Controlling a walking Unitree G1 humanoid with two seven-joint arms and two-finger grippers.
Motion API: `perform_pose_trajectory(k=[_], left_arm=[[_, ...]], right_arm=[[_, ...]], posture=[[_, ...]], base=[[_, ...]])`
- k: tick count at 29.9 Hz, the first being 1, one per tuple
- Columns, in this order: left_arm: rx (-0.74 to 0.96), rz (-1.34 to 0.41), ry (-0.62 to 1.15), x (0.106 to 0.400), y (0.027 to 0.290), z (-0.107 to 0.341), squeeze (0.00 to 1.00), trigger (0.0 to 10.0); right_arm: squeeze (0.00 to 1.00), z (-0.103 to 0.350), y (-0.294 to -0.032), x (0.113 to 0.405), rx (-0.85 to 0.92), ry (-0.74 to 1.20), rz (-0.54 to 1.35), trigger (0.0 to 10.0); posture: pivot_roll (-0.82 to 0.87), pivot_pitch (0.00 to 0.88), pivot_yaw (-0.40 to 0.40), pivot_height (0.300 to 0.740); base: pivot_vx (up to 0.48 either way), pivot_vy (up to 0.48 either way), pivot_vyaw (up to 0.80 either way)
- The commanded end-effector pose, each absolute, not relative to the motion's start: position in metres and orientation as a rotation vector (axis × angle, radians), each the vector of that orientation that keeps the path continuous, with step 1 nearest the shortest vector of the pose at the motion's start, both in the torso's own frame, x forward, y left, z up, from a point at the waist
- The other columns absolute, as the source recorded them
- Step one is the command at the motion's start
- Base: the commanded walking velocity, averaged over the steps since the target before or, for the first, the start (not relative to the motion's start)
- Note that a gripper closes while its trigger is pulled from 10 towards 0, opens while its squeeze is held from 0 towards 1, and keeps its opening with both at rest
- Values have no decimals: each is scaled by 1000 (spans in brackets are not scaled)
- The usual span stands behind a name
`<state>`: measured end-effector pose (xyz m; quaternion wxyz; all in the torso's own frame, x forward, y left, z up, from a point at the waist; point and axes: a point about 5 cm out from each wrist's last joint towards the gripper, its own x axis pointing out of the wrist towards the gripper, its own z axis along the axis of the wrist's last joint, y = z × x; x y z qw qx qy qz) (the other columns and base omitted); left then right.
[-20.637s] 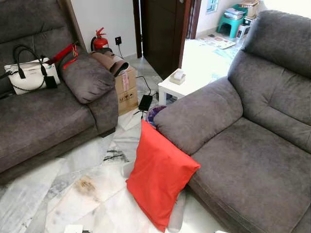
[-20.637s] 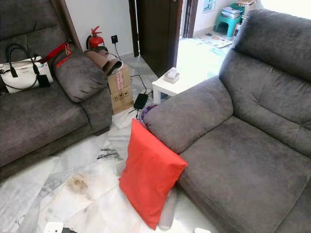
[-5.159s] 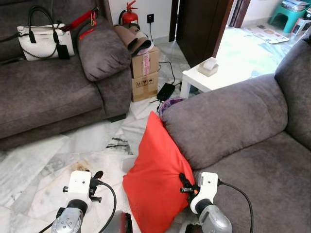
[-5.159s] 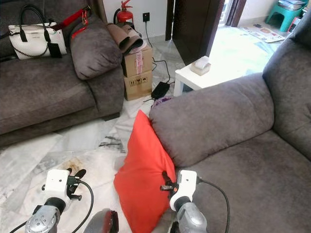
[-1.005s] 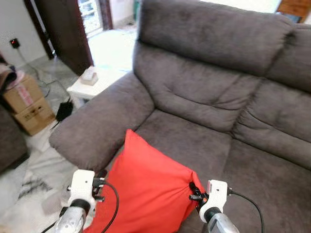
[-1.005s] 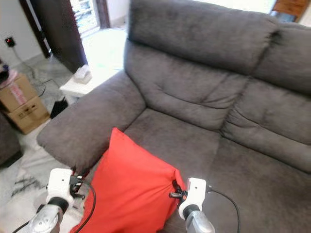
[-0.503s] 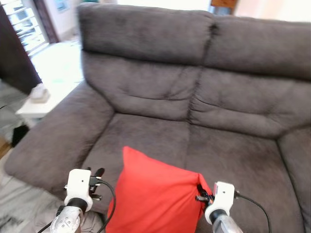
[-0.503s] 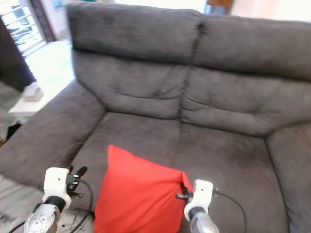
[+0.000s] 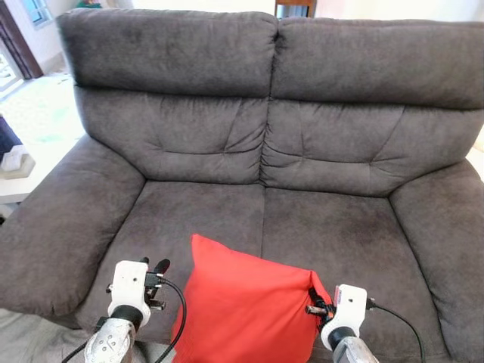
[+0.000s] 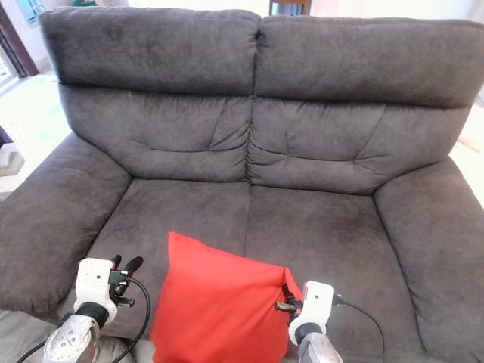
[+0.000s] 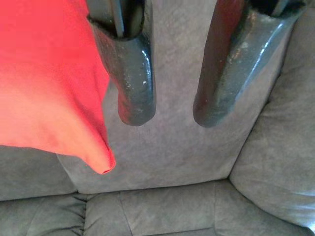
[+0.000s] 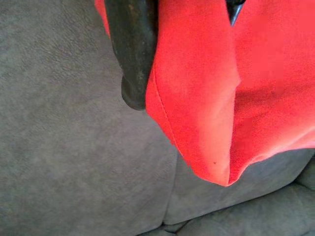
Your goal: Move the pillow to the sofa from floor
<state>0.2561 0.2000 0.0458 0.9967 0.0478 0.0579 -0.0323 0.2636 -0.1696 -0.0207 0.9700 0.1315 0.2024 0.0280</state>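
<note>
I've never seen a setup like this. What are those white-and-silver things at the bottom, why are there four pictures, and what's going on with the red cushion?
Those are the two arms of a humanoid robot, seen from a stereo camera on its head; the two wide pictures are its left and right eyes looking down at a grey sofa. The other two pictures come from small cameras on each wrist, looking along that gripper's black fingers.

The right gripper is shut on a corner of the red pillow, with the fabric pinched between its fingers. The pillow is upright over the front of the seat; whether it rests on the cushion I cannot tell. The left gripper is open beside the pillow's other edge, gripping nothing, with the grey seat visible between its fingers.
</note>
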Motion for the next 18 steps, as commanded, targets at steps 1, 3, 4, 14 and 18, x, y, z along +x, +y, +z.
perform_pose_trajectory(k=[1,3,4,14,18], left_arm=[[100,-135,125,257,201,51,0,10000],[108,-180,129,258,201,55,0,10000],[109,-210,129,259,201,57,0,10000],[226,-645,251,254,221,77,1000,10000],[273,-733,291,257,225,81,1000,10000]], right_arm=[[0,6,-179,284,205,264,87,10000],[0,6,-177,284,193,268,120,10000],[0,6,-175,285,186,267,144,10000],[0,16,-155,279,67,285,664,10000],[0,21,-154,274,15,293,832,10000]], posture=[[90,119,11,740],[90,119,11,740],[90,119,12,740],[83,112,18,740],[77,110,16,740]], base=[[0,0,0],[0,0,0],[0,0,0],[0,0,0],[0,0,0]])
